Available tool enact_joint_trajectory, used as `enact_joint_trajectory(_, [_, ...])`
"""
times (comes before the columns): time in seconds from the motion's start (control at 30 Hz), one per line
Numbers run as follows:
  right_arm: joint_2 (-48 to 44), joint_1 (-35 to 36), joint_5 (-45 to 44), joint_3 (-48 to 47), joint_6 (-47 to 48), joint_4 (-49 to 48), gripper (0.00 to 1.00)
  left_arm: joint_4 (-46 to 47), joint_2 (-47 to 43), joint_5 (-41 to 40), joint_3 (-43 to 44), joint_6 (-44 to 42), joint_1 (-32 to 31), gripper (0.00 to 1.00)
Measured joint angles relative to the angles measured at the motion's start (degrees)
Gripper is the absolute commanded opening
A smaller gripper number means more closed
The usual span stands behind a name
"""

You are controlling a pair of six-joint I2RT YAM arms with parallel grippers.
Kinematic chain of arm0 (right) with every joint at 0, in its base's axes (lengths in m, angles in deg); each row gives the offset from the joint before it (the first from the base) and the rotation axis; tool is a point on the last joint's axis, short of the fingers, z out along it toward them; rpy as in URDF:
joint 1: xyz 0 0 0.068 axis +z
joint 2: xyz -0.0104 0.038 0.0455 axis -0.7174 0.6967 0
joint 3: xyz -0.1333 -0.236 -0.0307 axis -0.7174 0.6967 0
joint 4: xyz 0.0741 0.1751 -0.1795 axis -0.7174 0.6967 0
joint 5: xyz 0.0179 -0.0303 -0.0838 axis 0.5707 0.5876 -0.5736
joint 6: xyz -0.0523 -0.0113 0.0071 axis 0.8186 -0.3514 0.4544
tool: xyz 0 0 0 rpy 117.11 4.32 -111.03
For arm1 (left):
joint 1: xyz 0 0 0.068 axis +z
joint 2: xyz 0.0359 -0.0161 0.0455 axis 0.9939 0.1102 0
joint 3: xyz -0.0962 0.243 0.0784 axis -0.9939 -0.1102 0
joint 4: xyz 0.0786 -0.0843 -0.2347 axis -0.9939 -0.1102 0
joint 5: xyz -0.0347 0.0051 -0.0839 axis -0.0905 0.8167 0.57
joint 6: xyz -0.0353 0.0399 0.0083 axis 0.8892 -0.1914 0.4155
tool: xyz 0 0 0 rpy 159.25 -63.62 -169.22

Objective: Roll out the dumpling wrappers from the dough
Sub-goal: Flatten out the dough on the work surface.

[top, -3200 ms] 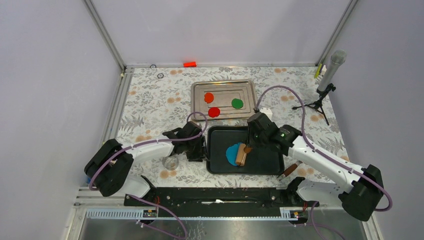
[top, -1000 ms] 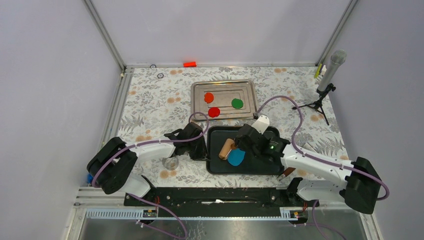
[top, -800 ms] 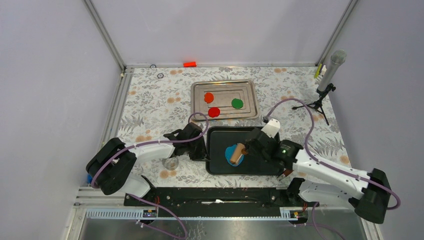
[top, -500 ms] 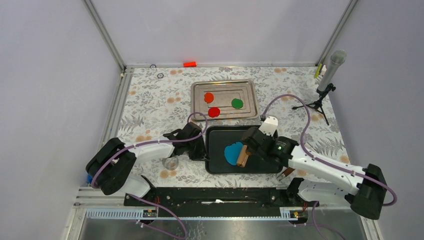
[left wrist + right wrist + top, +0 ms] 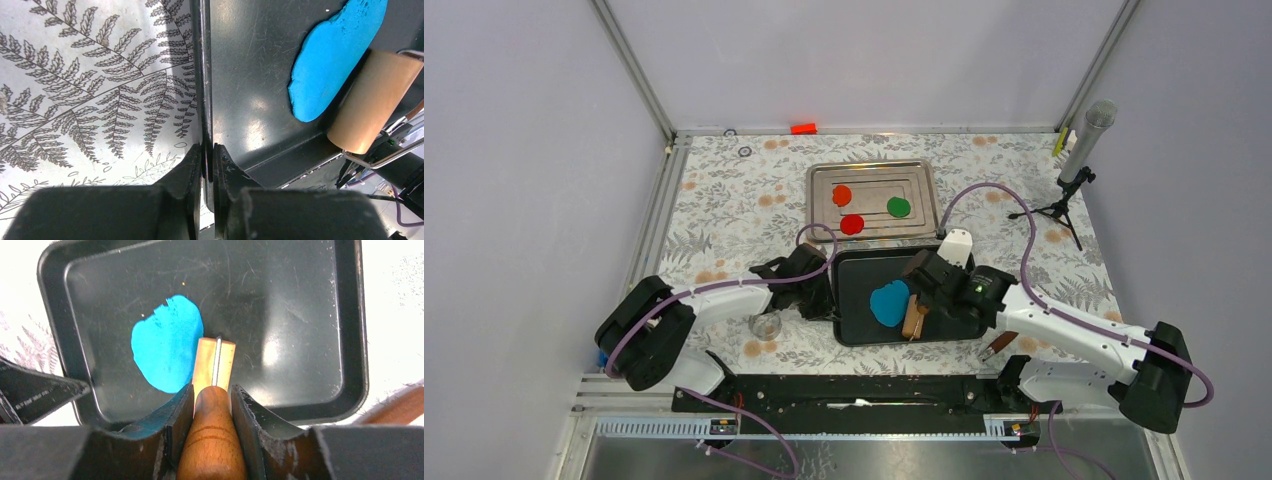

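Near the worktop's point(image 5: 724, 200) front edge, centre: black tray point(image 5: 861, 268). Left hand point(image 5: 207, 150) pinches its left rim, jaws almost closed on the thin metal. Toward the back edge: silver tray point(image 5: 919, 185), its front edge close to both arms. Right hand point(image 5: 211, 392) clamps the wooden handle of the roller point(image 5: 914, 318), jaws partly open around it. Dough point(image 5: 889, 302) lies in the left half of the black tray as a thin, irregular blue sheet, with the roller barrel touching its right edge. Dumpling wrappers point(image 5: 852, 224): three small discs, orange, red and green, lying separately on the silver tray. Progress call: three wrappers done, blue sheet looks mostly flattened, no blue round cut yet. Left: probably a pass or two more, cut the disc, move it to the silver tray.
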Motion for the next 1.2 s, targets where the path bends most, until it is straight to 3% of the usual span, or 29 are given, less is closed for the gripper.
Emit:
enact_joint_trajectory(0.43, [2.1, 0.0, 5.8, -2.9, 4.1, -0.6, 0.0, -0.8, -0.4, -0.2, 0.0, -0.6, -0.1, 0.0])
enact_joint_trajectory(0.87, [-4.1, 0.0, 5.7, 6.0, 11.0, -12.1, 0.0, -1.3, -0.7, -0.6, 0.0, -0.7, -0.1, 0.0])
enact_joint_trajectory(1.2, [-0.9, 1.4, 2.7, 7.3, 11.4, -19.9, 0.0, -3.5, -1.7, -2.1, 0.0, -0.6, 0.2, 0.0])
